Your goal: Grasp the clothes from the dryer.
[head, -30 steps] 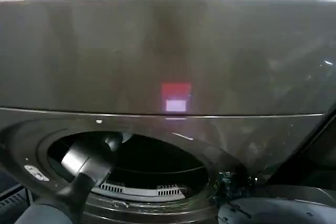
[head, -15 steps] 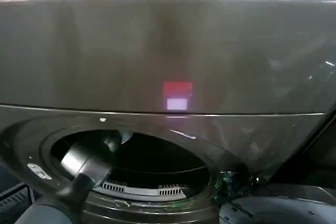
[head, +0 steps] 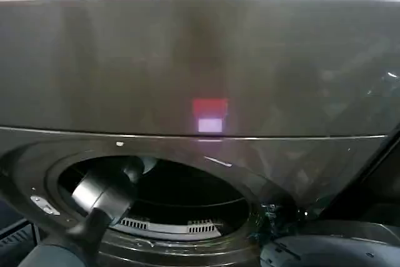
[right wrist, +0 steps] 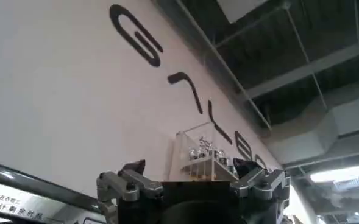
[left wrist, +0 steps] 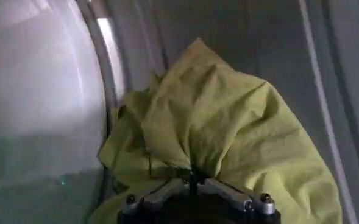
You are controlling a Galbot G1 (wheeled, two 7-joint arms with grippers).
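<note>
The dryer (head: 200, 60), your large bronze-grey metal front-loader with its round porthole, has your left arm reaching into the drum. Inside, the small yellow-green soft fabric clothes (left wrist: 228, 128) are bunched up, pinched in your left gripper (left wrist: 194, 182). Your right gripper (right wrist: 191, 176) is raised towards a lettered white wall (right wrist: 51, 103), fingers spread.

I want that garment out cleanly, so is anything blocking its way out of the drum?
Nothing visible does. The left end effector is shut on the yellow-green fabric garment inside the bronze-grey metal dryer, whose round porthole stands open.
</note>
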